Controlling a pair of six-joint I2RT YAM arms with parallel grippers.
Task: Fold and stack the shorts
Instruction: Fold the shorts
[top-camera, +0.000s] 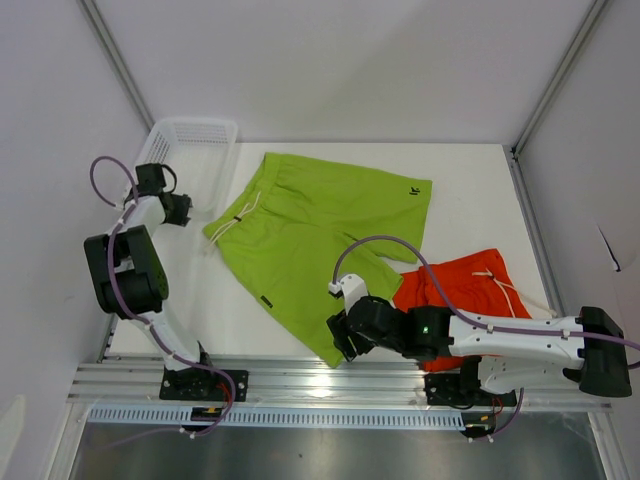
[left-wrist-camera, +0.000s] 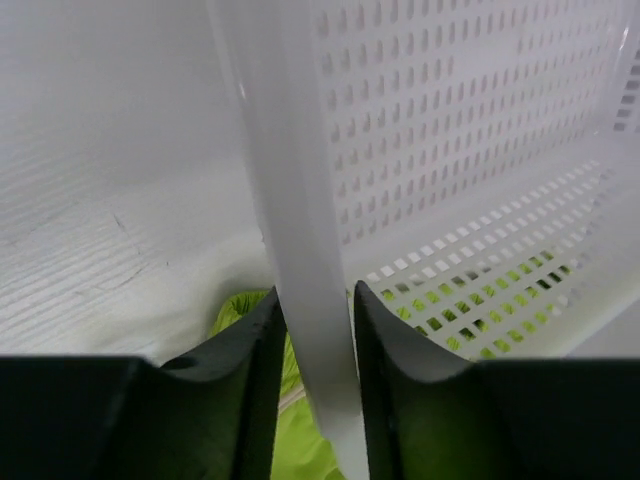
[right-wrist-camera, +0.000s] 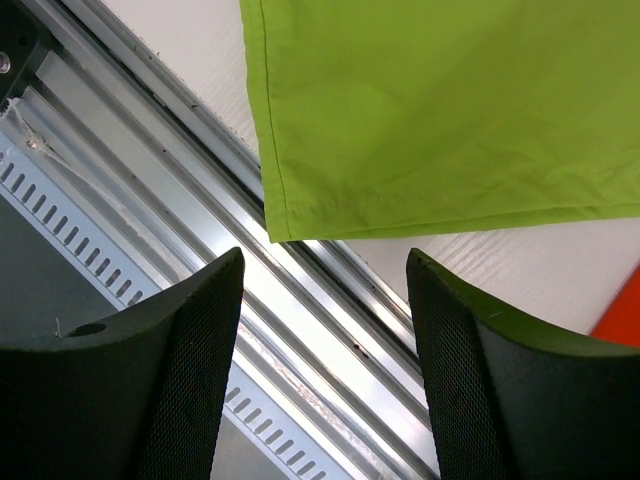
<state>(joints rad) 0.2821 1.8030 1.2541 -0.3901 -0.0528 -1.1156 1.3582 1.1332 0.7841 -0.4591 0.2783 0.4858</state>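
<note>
**Basket out of the way, then the green hem**

Judging from the layout, the step is clearing room to fold the green shorts (top-camera: 300, 230), which lie spread flat; the orange shorts (top-camera: 470, 285) sit bunched just beside their right leg. The basket (left-wrist-camera: 450, 150) stands at their waistband corner. Move it away from the green shorts slowly: green cloth shows through the mesh, and I cannot tell whether it lies under the basket or only behind it.

The left gripper (left-wrist-camera: 316, 295) pinches the basket's wall, both fingers seemingly touching it. The right gripper (right-wrist-camera: 323, 260) hangs wide open and empty just off the green shorts' near hem corner (right-wrist-camera: 275, 235).
</note>
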